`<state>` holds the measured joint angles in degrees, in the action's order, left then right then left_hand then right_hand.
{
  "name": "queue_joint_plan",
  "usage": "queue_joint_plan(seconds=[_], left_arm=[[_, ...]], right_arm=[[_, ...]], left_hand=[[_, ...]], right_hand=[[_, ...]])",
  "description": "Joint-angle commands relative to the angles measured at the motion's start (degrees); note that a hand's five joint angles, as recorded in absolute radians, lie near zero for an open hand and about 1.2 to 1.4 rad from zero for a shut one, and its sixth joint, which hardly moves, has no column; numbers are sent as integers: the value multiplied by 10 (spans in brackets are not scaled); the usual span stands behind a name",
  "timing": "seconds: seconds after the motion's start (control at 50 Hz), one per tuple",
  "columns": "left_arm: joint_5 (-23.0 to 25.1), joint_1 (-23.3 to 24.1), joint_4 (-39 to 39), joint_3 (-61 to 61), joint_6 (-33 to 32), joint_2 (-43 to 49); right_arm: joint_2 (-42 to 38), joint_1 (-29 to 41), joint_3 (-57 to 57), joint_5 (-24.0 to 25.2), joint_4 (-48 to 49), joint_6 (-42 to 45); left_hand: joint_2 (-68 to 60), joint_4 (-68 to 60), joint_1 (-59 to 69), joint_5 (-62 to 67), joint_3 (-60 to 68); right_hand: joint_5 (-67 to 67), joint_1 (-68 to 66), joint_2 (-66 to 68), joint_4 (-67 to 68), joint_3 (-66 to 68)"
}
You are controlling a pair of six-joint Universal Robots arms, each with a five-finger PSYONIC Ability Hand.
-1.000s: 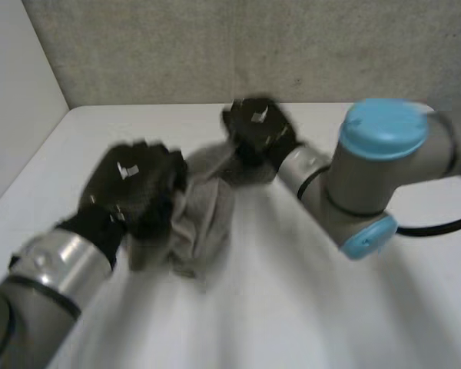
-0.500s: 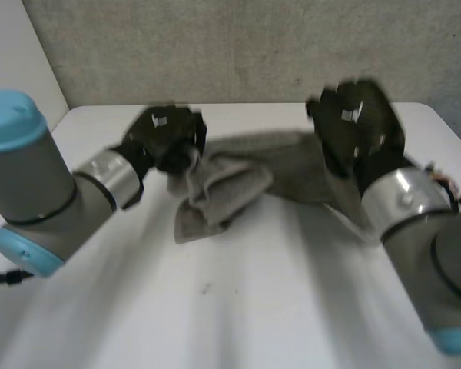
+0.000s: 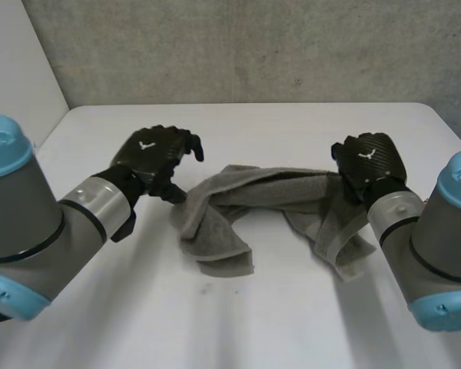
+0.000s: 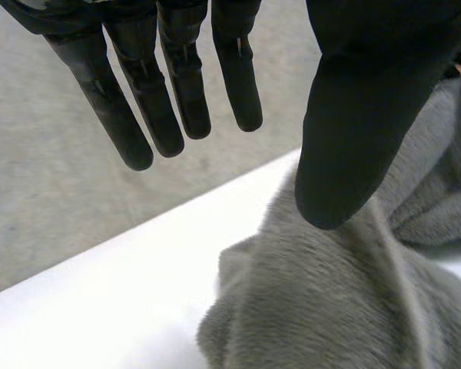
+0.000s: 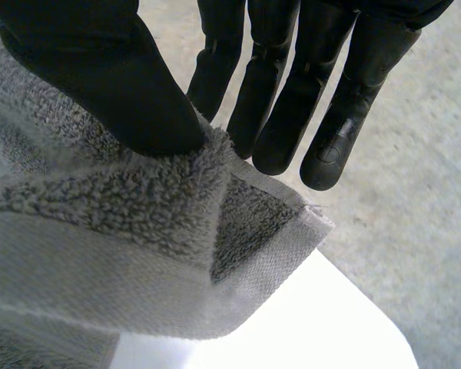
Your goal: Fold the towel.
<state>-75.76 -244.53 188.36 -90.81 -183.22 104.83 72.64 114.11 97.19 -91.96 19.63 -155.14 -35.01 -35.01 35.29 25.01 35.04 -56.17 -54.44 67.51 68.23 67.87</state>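
Well, the white counter (image 3: 292,323) is the biggest thing in front of me, and the two arms reach in over it from either side, the left arm (image 3: 38,223) and the right arm (image 3: 438,246) both bent inward. Between them lies the grey towel (image 3: 265,188), not flat at all. It is strung out in a rumpled band across the middle of the counter, with a bunched flap doubled over at its left end and a loose fold sagging at its right end.

The right robot hand (image 3: 367,160) is at that right end and has hold of it. Seen from its wrist, the thumb (image 5: 100,77) bears down on a hemmed corner with the straight fingers (image 5: 292,100) behind, so the corner is pinched and held off the counter. The left robot hand (image 3: 152,152) hovers just beside the left end with nothing in it. Its fingers (image 4: 177,92) are straight and apart from its thumb, whose tip is close over the cloth.

To my eye the folding proper has not begun, and the step in hand is spreading the towel. I would say the left robot hand should find the matching corner at its own end rather than grab the bunch, and pinch a single layer. Then both should draw apart gently, keeping the edge low so the hanging flaps lie out flat instead of tucking under.
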Motion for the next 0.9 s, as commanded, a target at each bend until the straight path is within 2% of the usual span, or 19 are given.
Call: queue_joint_plan(seconds=[0.02,0.06,0.08,0.12,0.3,0.44,0.54,0.64,0.72,0.9], left_arm=[[-124,37,-3,-62,85,-66],[-157,55,-3,-83,128,-65],[-157,56,-3,-83,128,-65],[-173,76,-4,-89,177,-56],[-178,89,-7,-86,277,-2],[-178,103,-40,-94,349,27],[-183,104,-38,-109,354,40],[-208,105,-17,-101,352,74],[-223,105,16,-85,350,104],[-230,105,52,-47,346,158]], right_arm=[[-17,-20,-4,0,-6,-45],[-16,-20,-2,1,-6,-46],[-16,-20,-2,1,-6,-46],[-16,-19,4,1,-6,-46],[-14,-14,12,1,-6,-46],[-17,-13,13,2,-6,-46],[-21,-13,17,5,-6,-46],[-22,-12,20,6,-6,-44],[-24,-12,22,6,-5,-44],[-24,-12,25,2,-5,-44]], left_hand=[[-1,-1,-2,1,1],[16,16,-19,-16,-16],[16,16,-19,-16,-16],[94,94,-97,-94,-95],[115,115,-118,-115,-115],[113,113,-116,-113,-114],[112,112,-114,-112,-112],[98,98,-101,-98,-99],[21,21,-24,-21,-21],[-62,-62,59,62,61]], right_hand=[[-138,-256,125,118,121],[-138,-256,125,118,121],[-138,-256,125,118,121],[-138,-256,125,118,121],[-138,-256,125,118,121],[-138,-256,125,118,121],[-138,-256,125,118,121],[-138,-256,125,118,121],[-138,-256,125,118,121],[-138,-256,125,118,121]])
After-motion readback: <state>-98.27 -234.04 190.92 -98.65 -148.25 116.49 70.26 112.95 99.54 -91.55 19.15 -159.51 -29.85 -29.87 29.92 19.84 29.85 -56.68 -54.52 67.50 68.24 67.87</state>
